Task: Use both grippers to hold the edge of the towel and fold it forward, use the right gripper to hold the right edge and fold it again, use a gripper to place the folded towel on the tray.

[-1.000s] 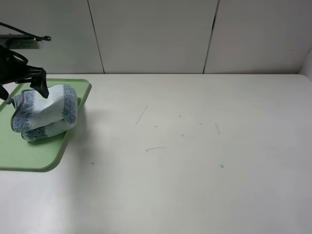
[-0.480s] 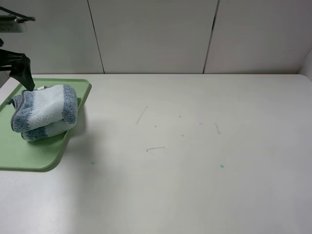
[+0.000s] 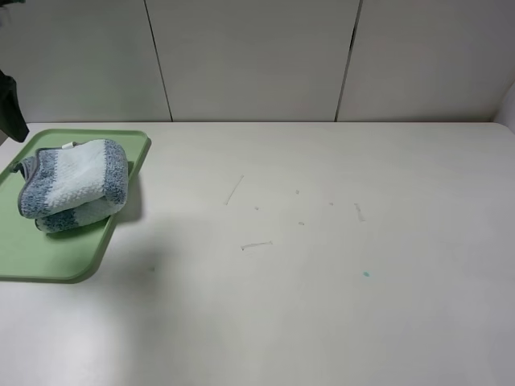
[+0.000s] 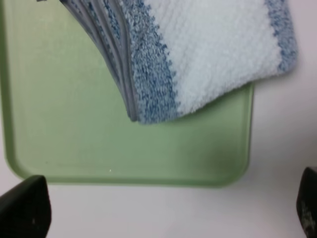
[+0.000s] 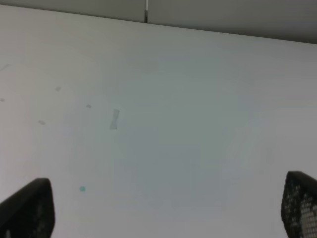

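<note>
Towel (image 3: 74, 183): broad bands of mottled blue-grey alternating with white — terry texture, thin grey hem (image 4: 128, 74) stacked in layers along the fold in the left wrist view. Tray (image 3: 48, 257): uniform pale green, no pattern. Table (image 3: 322, 265): off-white, with faint grey scuff lines (image 3: 256, 244) near centre and a small teal speck (image 3: 366, 274) toward 4 o'clock of the exterior view. Left gripper (image 4: 163, 210) and right gripper (image 5: 163, 210): fingertips black — mesh-textured. Back wall (image 3: 257, 56): pale grey panels with dark seams.
</note>
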